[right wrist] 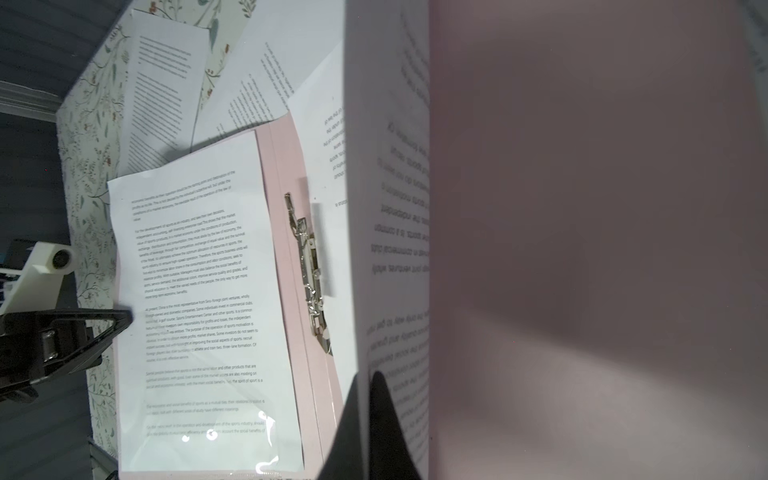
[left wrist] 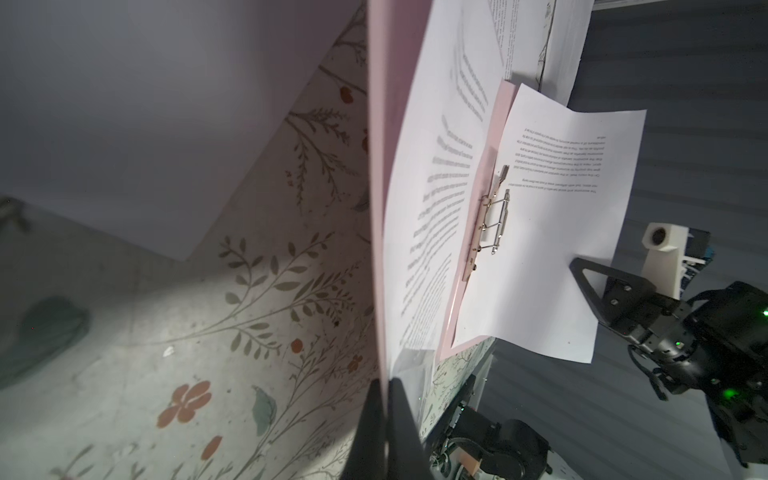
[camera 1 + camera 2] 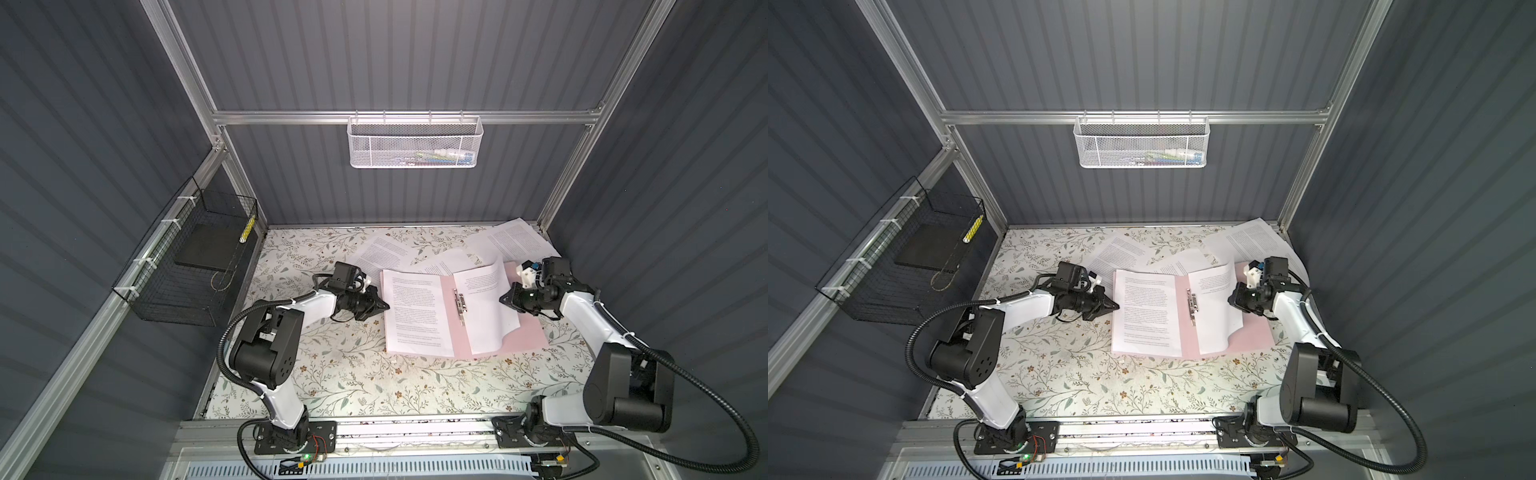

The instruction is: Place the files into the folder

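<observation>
My left gripper is clamped tight on the outer edge of the folder. That edge sits left of centre in both top views. In the left wrist view the fingertips meet on the pink cover. I cannot tell whether the printed left-hand sheet lying on that cover is caught between them too.

My right gripper is pinched shut on the outer edge of the right-hand sheet. This sheet lies right of the metal clip and bows upward, and its upper corner curls over the pink cover below.

The folder lies open and flat in the middle of the table, with the clip along its spine between the two sheets. More loose sheets lie scattered behind the folder, from its far left corner across to its far right, some tucked under the folder's far edge.

I judge I am partway through. Two files are inside and I am seating the one in my right gripper. The next move calls for easing that bowed sheet down flat with its inner edge against the clip while my left grip keeps the folder from sliding. After that I should let go and reach back for the loose sheets. If I pull too hard, the paper may crease or drag the folder askew.
</observation>
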